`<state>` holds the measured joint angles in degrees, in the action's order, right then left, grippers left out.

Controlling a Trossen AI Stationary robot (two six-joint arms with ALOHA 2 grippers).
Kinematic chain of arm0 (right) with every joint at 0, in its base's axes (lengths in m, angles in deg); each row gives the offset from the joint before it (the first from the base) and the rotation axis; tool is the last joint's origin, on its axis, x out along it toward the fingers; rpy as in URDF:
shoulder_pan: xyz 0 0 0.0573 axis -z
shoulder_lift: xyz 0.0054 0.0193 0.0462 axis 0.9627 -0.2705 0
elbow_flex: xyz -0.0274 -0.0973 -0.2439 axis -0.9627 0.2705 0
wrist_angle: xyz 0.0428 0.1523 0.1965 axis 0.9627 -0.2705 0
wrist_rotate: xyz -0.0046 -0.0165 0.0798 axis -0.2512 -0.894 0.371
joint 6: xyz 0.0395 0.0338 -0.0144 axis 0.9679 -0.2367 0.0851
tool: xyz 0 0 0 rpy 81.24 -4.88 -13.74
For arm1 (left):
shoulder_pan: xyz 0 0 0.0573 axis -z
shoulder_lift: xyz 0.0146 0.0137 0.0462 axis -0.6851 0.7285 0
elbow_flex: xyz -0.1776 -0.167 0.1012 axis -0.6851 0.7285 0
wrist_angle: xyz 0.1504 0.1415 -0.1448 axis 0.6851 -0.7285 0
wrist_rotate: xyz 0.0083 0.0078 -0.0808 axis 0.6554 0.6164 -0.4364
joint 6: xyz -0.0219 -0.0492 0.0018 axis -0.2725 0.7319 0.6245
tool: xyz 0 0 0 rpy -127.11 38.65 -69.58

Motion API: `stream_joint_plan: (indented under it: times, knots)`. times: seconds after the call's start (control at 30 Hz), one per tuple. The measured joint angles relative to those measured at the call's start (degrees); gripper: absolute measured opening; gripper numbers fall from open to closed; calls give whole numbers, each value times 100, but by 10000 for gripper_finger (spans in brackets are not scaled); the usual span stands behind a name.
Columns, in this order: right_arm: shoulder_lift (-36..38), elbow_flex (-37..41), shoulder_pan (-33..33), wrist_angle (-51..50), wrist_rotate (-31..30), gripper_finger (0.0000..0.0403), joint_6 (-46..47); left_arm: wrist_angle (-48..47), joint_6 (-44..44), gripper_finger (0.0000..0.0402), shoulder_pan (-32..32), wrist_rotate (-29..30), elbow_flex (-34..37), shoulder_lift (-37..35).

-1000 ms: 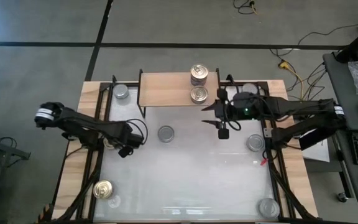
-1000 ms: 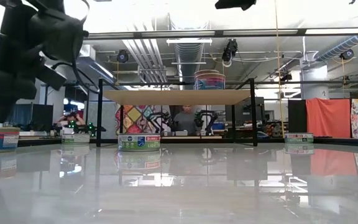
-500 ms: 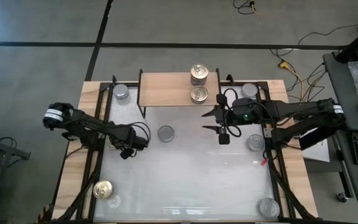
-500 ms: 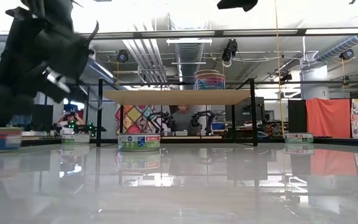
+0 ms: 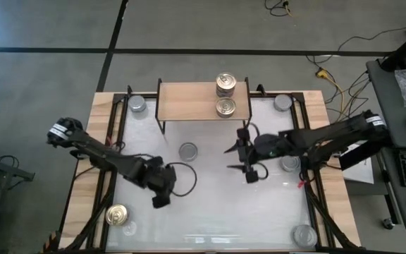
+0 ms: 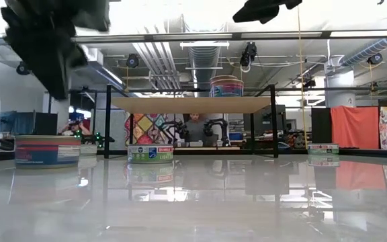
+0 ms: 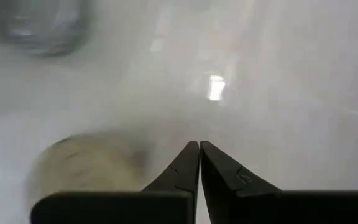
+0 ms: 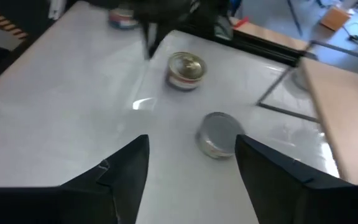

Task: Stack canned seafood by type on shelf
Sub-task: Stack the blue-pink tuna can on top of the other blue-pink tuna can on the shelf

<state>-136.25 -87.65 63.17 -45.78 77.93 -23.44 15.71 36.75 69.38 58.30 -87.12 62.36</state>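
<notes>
Shelf [image 5: 189, 99] — light-wood board on thin black legs, upper centre of the high view, standing on the white tabletop [image 5: 210, 212]. On its right part: a stack of silver-lidded tins [image 5: 225, 84] at the far edge, and a single silver-lidded tin [image 5: 224, 107] just in front of it.

Loose tins on the tabletop, high view:
- silver-lidded tin [image 5: 187, 151], centre, just below the shelf
- gold-lidded tin [image 5: 117, 214], lower left
- silver-lidded tin [image 5: 138, 104], upper left, beside the shelf's left end
- silver-lidded tin [image 5: 282, 102], upper right corner
- silver-lidded tin [image 5: 290, 163], right edge, partly under the right arm
- silver-lidded tin [image 5: 303, 235], lower right corner

Left gripper [image 5: 160, 201] — lower left of centre in the high view, above the tabletop between the gold-lidded tin and the central silver one, touching neither. Its fingers [image 7: 190, 163] are pressed together with nothing between them; a blurred gold-toned tin [image 7: 86, 165] lies just beside them in the left wrist view.

Right gripper [image 5: 244, 156] — centre right in the high view, to the right of the central silver tin and apart from it. Its fingers [image 8: 120, 171] stand spread and empty; the right wrist view looks between them at the silver tin [image 8: 218, 134] and, farther off, the gold-lidded one [image 8: 186, 70].

Low view: a green-and-white-labelled tin [image 6: 150, 153] sits in front of the shelf.
</notes>
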Motion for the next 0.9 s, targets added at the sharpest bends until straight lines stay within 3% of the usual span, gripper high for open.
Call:
stream_joint_plan:
  times: [0.07,0.17,0.3,0.47,0.6,0.9]
  knots:
    - [-159,18,-190,150,-141,248,62,-1132,489,0,110,427,-239,-54]
    - [-386,-7,-415,241,-284,258,218,-2553,1371,0,116,472,-259,-112]
    - [-610,-19,-666,362,-304,262,479,-3074,1619,0,1,148,155,-189]
    - [-734,-23,-970,374,-376,257,778,-2731,1162,0,-307,-404,886,-170]
    - [-755,-23,-1103,374,-382,254,881,-2030,679,0,-723,-364,1353,-174]
    - [-756,-27,-1100,-261,-368,264,1378,613,-418,0,-1057,-253,1645,-162]
